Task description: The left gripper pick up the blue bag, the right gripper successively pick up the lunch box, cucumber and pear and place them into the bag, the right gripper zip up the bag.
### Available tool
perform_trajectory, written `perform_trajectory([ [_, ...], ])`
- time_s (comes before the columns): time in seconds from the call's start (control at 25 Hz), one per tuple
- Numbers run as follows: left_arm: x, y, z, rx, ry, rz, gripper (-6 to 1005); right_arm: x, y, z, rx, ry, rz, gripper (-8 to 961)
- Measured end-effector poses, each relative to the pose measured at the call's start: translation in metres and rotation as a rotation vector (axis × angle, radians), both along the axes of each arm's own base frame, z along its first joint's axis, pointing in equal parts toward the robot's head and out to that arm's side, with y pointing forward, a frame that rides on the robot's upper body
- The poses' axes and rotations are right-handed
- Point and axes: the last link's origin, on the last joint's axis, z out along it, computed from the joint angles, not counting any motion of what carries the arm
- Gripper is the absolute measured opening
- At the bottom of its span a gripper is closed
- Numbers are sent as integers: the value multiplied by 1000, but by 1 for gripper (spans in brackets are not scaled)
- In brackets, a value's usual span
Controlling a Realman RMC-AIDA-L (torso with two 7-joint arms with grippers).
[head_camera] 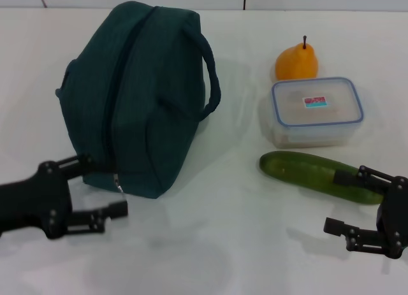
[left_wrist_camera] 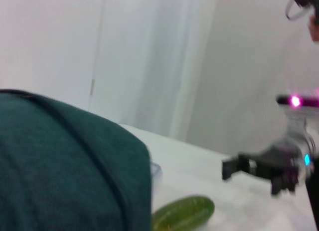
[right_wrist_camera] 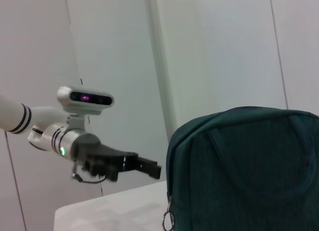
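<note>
The blue bag stands zipped on the white table, left of centre, with a loop handle on its right side. My left gripper is open and empty, just in front of the bag's near left corner. The pear stands at the back right. The lunch box lies just in front of it, and the cucumber lies in front of the box. My right gripper is open and empty, just in front of the cucumber's right half. The bag also shows in the left wrist view and in the right wrist view.
The zipper's ring pull hangs at the bag's near end. The left wrist view shows the cucumber's tip beside the bag and the right gripper farther off. A pale wall stands behind the table.
</note>
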Motion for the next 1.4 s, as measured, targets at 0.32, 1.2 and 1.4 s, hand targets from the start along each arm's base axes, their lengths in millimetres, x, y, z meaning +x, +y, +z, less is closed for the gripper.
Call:
perform_trajectory([
  [0.32, 2, 26, 56, 6, -248, 311, 894, 0, 0, 0, -2, 2, -2, 827],
  [1.2, 110, 151, 110, -55, 271, 726, 887, -4, 4, -3, -5, 5, 6, 828],
  [1.4, 126, 159, 101, -78, 325, 709, 887, -4, 4, -3, -5, 5, 5, 828],
])
